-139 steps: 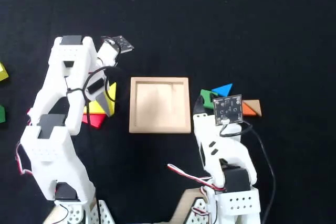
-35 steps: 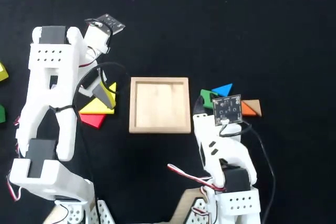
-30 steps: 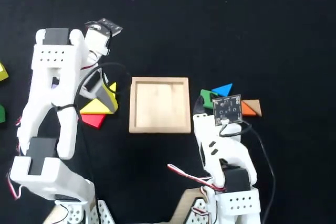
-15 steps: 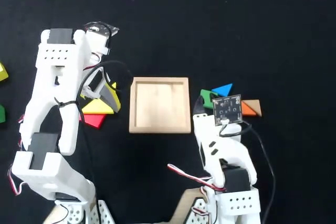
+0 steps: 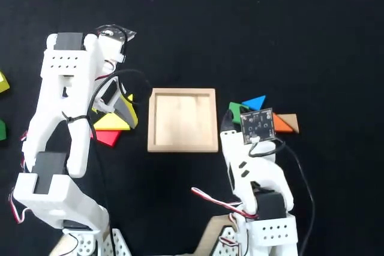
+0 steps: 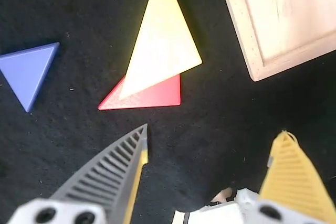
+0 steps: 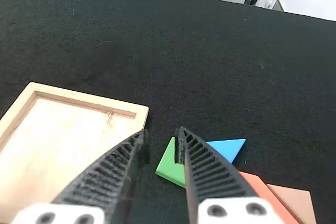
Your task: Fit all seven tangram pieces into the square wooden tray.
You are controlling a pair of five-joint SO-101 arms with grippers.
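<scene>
– While both arms sit over the surface (image 5: 270, 40), where's the wooden tray (image 5: 183, 120)?
– One tray, lying flat between the two arms, with bare wood showing inside.
– Piece count?
– Seven, plus two cut off at the far left, all on the surface outside the tray. Three are on the left arm's side. A yellow triangle (image 6: 160, 45) lies partly on top of a red triangle (image 6: 152, 94), and a violet-blue triangle (image 6: 27, 72) sits apart from both. The yellow's tip is near the tray's edge, not touching.
– Other side?
– Four in a cluster: green piece (image 7: 170, 167), blue triangle (image 7: 227, 149), orange piece (image 7: 257, 190), tan piece (image 7: 294, 203). Orange and tan lie edge to edge.
– Pincers?
– Two. Left pincer (image 6: 214, 129) is spread wide and holds nothing, over bare surface just beside the red triangle. Right pincer (image 7: 160, 136) has a narrow gap between its fingers with nothing in it. It hangs over the green piece's tray-side edge.
– Anything else?
– Two cut-off bits at the far left edge of the high view, yellow bit (image 5: 3, 82) and green bit (image 5: 2, 129).
</scene>
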